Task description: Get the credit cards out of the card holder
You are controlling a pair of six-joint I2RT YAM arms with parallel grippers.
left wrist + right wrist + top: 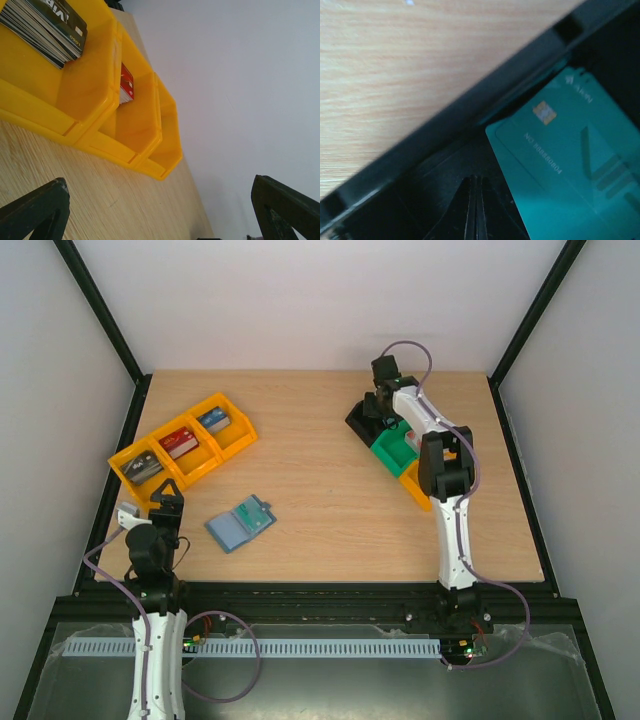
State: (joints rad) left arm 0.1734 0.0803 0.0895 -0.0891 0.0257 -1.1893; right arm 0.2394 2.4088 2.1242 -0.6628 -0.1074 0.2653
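Wood table [320, 470]. Row of orange trays [90, 100] at its 10 o'clock, stacks of cards inside. Black tray [445, 135] at 2 o'clock. Card holder [240, 523] lies open on the table at 7 o'clock, clear of both arms. One teal credit card [570, 165] lies flat in the black tray. Right gripper [474, 200] is down in that tray, jaws closed with nothing between them, card just off at their 2 o'clock. Left gripper [159, 181] faces the orange trays, jaws wide apart, empty.
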